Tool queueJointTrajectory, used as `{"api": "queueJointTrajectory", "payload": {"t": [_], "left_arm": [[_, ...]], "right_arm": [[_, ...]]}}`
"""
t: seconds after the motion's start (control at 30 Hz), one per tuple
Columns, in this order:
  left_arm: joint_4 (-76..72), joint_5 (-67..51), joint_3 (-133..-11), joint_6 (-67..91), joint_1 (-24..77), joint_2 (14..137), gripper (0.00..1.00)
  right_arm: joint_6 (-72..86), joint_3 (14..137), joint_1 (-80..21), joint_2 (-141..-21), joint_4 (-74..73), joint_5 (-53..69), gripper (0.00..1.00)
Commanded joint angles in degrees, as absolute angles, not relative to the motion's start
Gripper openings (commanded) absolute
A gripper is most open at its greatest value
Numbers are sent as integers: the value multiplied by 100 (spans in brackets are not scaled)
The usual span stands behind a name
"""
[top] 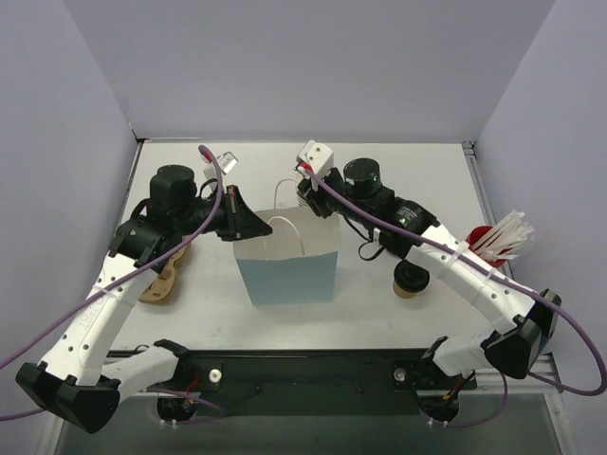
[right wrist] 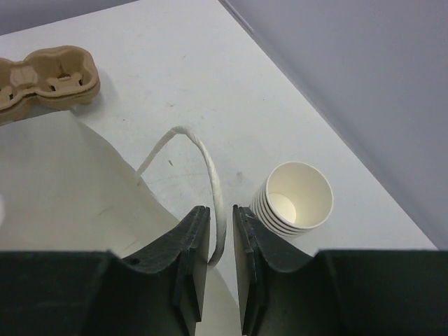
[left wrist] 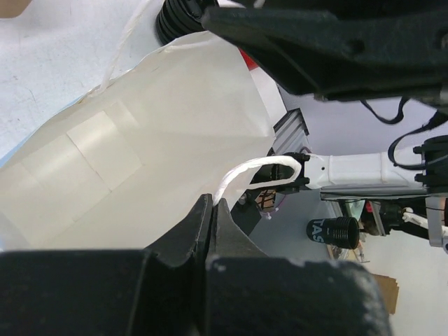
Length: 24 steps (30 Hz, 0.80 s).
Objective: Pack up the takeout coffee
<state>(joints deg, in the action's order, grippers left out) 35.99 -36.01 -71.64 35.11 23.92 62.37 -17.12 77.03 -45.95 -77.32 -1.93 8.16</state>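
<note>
- A tan pulp cup carrier (top: 159, 286) lies at the left of the worktop (top: 432, 171), partly under the left arm and apart from the bag.
- The left hand (left wrist: 211, 213) has its fingers pressed together at the left rim of the paper bag (top: 289, 270). It appears to pinch a white cord handle there, and that grip should stay firm without pulling sideways, so the mouth stays square.
- The bag stands upright mid-worktop with its mouth facing up. No cup shows inside it.
- The right hand (right wrist: 220, 213) is at the bag's far rim, fingers narrowly apart with the other white cord handle (right wrist: 203, 150) running between them and not yet pinched.
- The step looks like spreading the mouth. The right hand should close squarely on the cord, then draw it gently away from the left hand, lifting little, so the light bag neither tips nor tears.
- A stack of lidless cups (right wrist: 294, 199) sits just beside the right hand and should be avoided.
- The takeout coffee (top: 410, 281), black lid on, seems to stand right of the bag, partly under the right arm and still outside the bag.
</note>
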Motion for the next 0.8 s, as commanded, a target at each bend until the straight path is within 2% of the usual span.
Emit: {"api": "queueJointTrajectory", "payload": {"t": [0.0, 0.27, 0.47, 0.77], "left_arm": [[3507, -3805, -7181, 3059, 2426, 6065, 0], [3542, -3893, -7093, 2839, 2487, 6082, 0], [3542, -3894, -7014, 2777, 2522, 6091, 0], [3533, -3718, -7224, 2725, 2531, 6222, 0]], "right_arm": [[-1415, 8182, -4351, -8076, -245, 932, 22], [-862, 8437, -3929, -8490, -571, 1318, 24], [-615, 8525, -3779, -8657, -624, 1599, 30], [-475, 8841, -3700, -8622, -782, 2399, 46]]}}
